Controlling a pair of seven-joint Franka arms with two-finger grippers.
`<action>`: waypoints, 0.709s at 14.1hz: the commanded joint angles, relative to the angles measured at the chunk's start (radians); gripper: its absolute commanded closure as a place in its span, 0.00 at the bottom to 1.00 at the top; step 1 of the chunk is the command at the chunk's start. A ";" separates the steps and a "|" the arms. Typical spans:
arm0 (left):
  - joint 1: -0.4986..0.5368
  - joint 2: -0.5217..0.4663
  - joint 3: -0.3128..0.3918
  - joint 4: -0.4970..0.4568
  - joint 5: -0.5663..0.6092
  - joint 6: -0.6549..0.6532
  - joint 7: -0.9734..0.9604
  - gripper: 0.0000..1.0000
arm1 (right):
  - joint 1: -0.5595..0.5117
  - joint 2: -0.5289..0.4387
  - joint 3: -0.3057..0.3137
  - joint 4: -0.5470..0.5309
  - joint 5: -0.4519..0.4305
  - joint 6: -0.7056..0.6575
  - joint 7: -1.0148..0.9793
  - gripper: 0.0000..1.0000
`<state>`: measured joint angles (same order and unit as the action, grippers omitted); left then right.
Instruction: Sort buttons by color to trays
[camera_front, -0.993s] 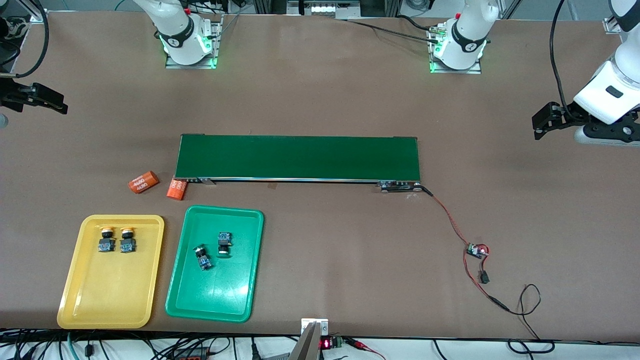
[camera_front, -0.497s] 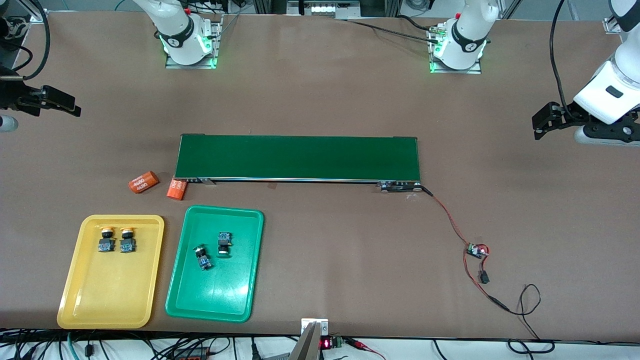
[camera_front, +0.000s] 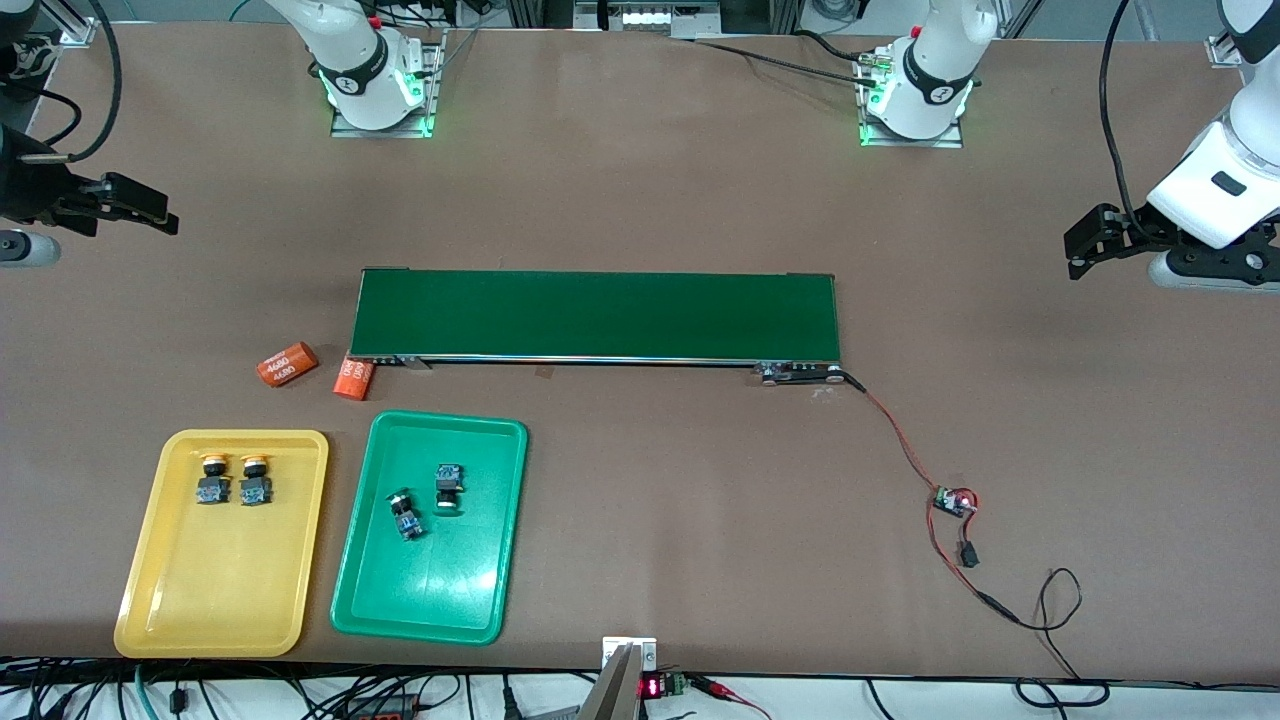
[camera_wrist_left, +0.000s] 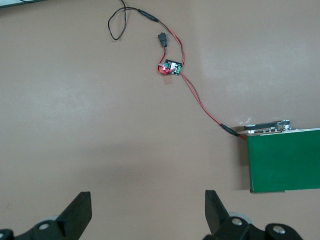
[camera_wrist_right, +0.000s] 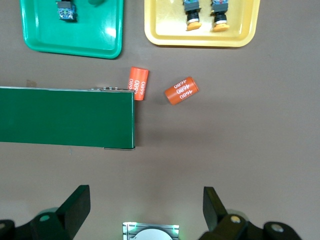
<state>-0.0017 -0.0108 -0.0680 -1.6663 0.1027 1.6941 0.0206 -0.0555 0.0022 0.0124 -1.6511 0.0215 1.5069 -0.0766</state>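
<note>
Both flat plastic trays, yellow tray and green tray, hold round-capped buttons; left gripper and right gripper hover over bare table, jaws wide, empty.

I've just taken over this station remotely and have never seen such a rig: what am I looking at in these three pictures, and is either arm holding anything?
Two robot arms work at one brown table. The big picture comes from a high camera facing them; the other two come from cameras on each arm's wrist, looking down past its jaws.

The left gripper hangs over bare table near the end of the dark-green conveyor belt, jaws open and empty. The right gripper hangs over bare table beyond the belt's other end, also open and empty.

Nearer the front camera lie the yellow tray with two yellow-capped buttons and the green tray with two green-capped buttons. Two orange cylinders lie between trays and belt. A red-and-black wire runs from the belt to a small circuit board.

Nothing is held.
</note>
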 joint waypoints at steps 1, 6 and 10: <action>0.003 -0.017 -0.003 -0.009 -0.014 -0.010 -0.005 0.00 | 0.035 0.004 -0.003 0.017 0.009 -0.008 0.027 0.00; 0.003 -0.017 -0.003 -0.009 -0.014 -0.010 -0.007 0.00 | 0.085 0.009 -0.003 0.017 0.003 -0.007 0.081 0.00; 0.003 -0.017 -0.003 -0.009 -0.014 -0.010 -0.007 0.00 | 0.083 0.009 -0.003 0.017 0.001 -0.005 0.081 0.00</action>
<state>-0.0017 -0.0108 -0.0680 -1.6663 0.1027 1.6940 0.0205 0.0259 0.0050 0.0119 -1.6508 0.0213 1.5074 -0.0081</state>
